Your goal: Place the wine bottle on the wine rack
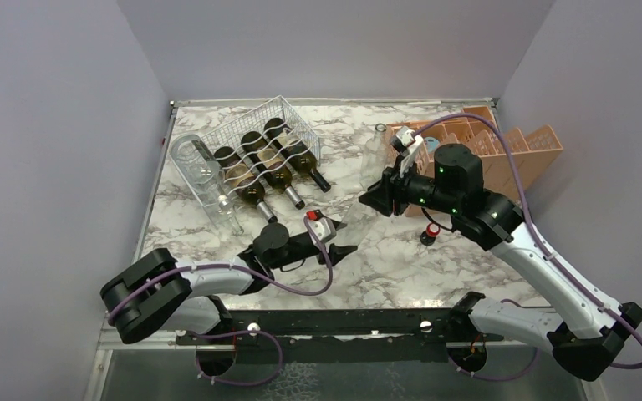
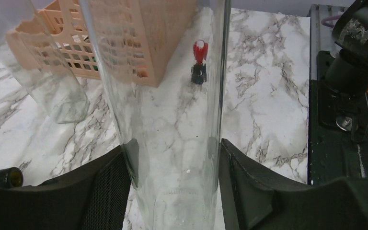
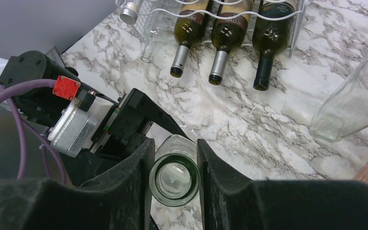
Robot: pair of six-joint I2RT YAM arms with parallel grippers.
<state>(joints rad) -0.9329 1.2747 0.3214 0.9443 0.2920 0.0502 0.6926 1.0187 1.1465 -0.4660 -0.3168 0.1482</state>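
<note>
A clear glass wine bottle [image 2: 163, 72] is held between both grippers above the marble table. My left gripper [image 2: 175, 158] is shut on its lower body, a pad on each side. My right gripper [image 3: 175, 163] is shut on its neck, and the open mouth [image 3: 175, 179] faces that camera. In the top view the bottle [image 1: 358, 219] is faint between the left gripper [image 1: 349, 248] and the right gripper [image 1: 369, 200]. The white wire wine rack [image 1: 280, 109] sits at the back left with three dark bottles [image 1: 263, 171] in its cradles; they also show in the right wrist view [image 3: 219, 43].
A second clear bottle [image 1: 378, 154] stands by the orange crate [image 1: 510, 150] at the back right. Clear bottles [image 1: 196, 171] lie at the rack's left side. A small red-and-black object [image 1: 430, 234] sits right of centre. Grey walls enclose the table.
</note>
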